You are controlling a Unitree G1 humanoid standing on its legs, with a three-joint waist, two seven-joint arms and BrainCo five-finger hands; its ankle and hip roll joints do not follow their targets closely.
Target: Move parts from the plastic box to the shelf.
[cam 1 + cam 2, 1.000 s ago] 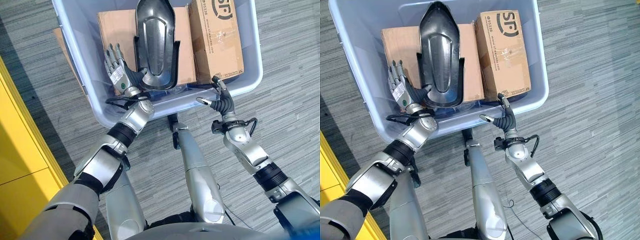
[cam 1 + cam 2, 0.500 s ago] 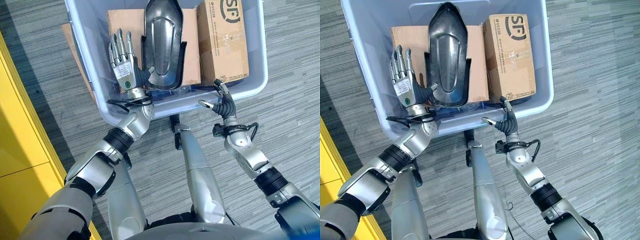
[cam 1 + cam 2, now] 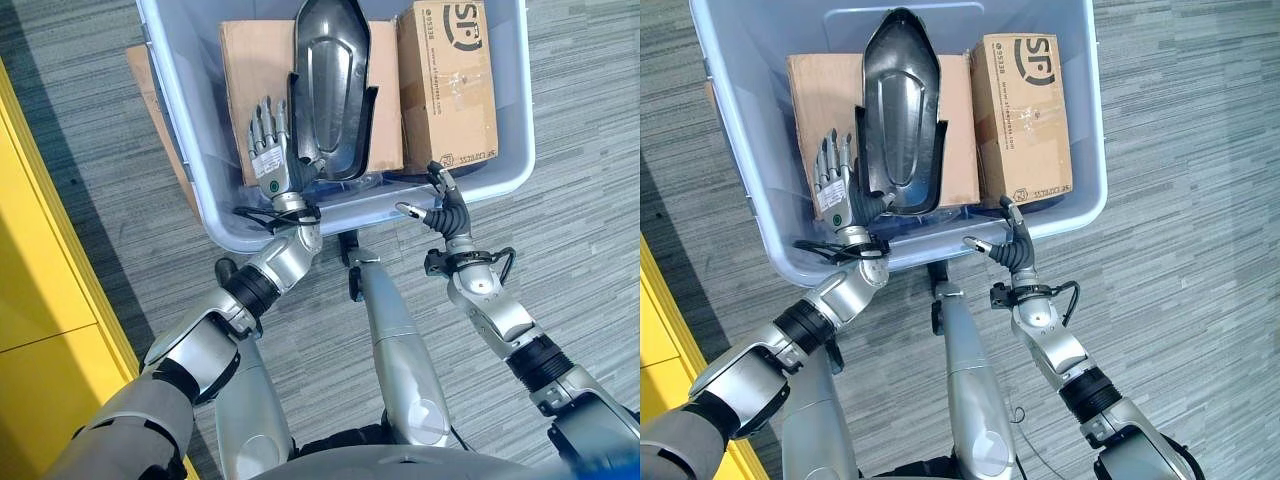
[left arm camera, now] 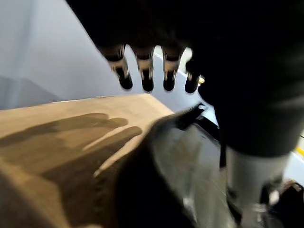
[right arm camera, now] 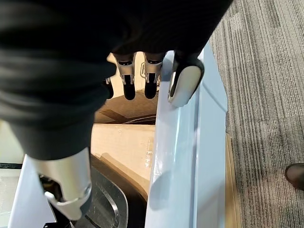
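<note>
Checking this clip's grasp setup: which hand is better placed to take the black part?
Left. The left hand is inside the box beside the black part; the right hand is at the rim.

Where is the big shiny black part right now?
The shiny black curved plastic part lies inside the pale blue plastic box, resting on the flat brown cardboard box, with the taller cardboard box on its right and the left hand beside it.

both arms are silver-grey with black ribbed bands; the left hand and right hand have silver fingers tipped dark.
</note>
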